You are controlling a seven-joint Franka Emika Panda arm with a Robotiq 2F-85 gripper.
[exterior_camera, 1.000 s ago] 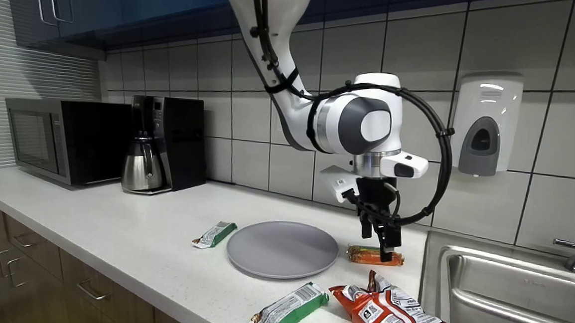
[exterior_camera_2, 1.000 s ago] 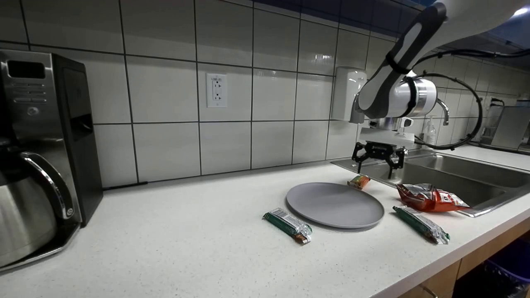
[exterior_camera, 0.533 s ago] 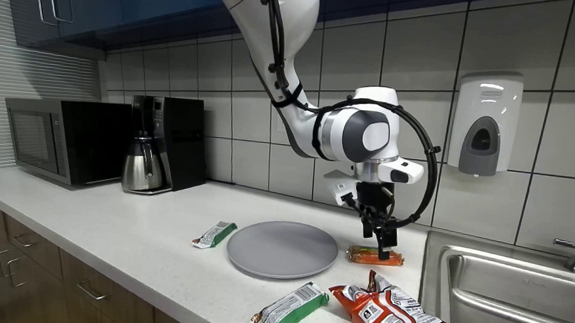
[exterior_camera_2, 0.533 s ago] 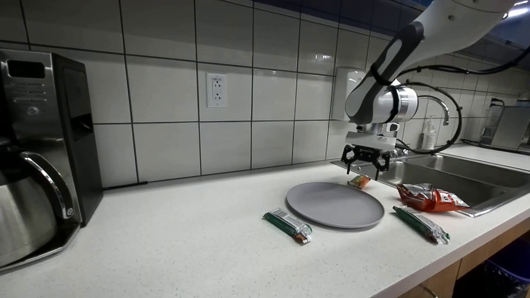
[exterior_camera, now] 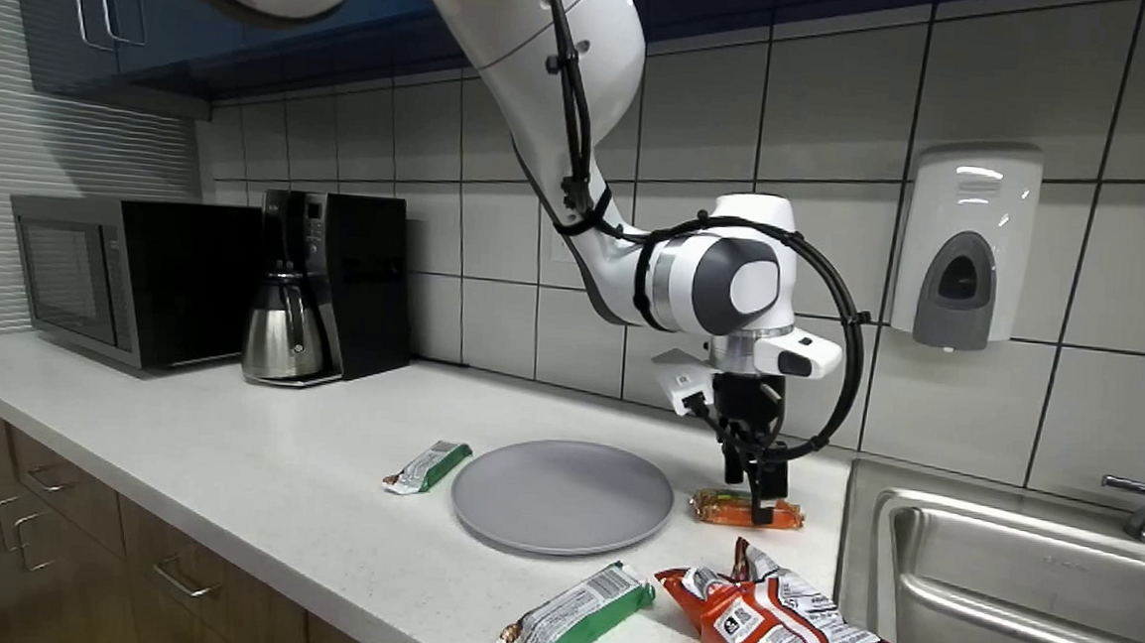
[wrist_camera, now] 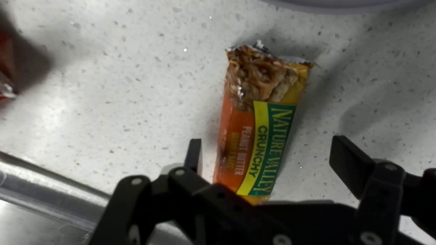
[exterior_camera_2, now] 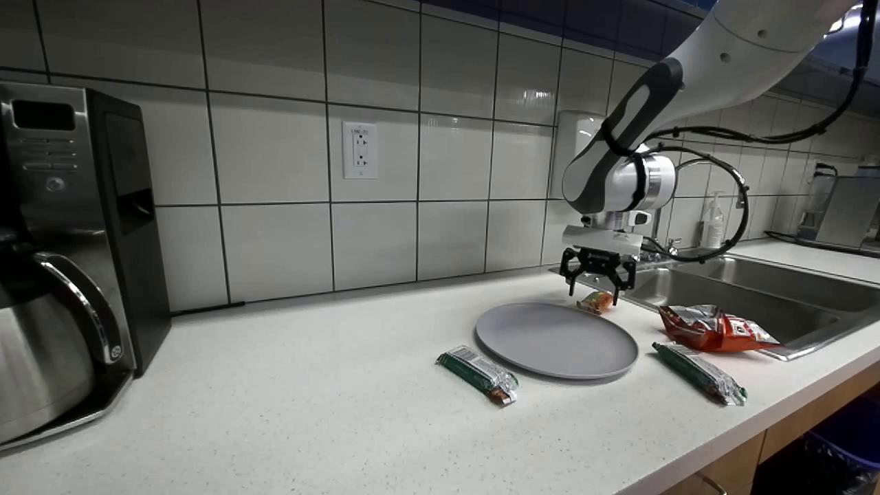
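Lower than a second ago, the fingers (wrist_camera: 351, 166) spread wide over an orange-wrapped granola bar (wrist_camera: 253, 143), pinching nothing. It lies near the edge of the bench (exterior_camera: 277, 443) beside the sink (exterior_camera: 856, 577). Probably light, stiff, slick yet crumbly: hold gently across its middle. Its lower end is hidden in the wrist view.

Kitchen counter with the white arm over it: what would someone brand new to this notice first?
Probably the big white robot arm, hanging over the counter in front of the tiled wall in both exterior views. Next, its open black gripper above an orange Nature Valley bar, which lies between the gray plate and the sink. The shiny red bag beside the sink likely catches the eye too.
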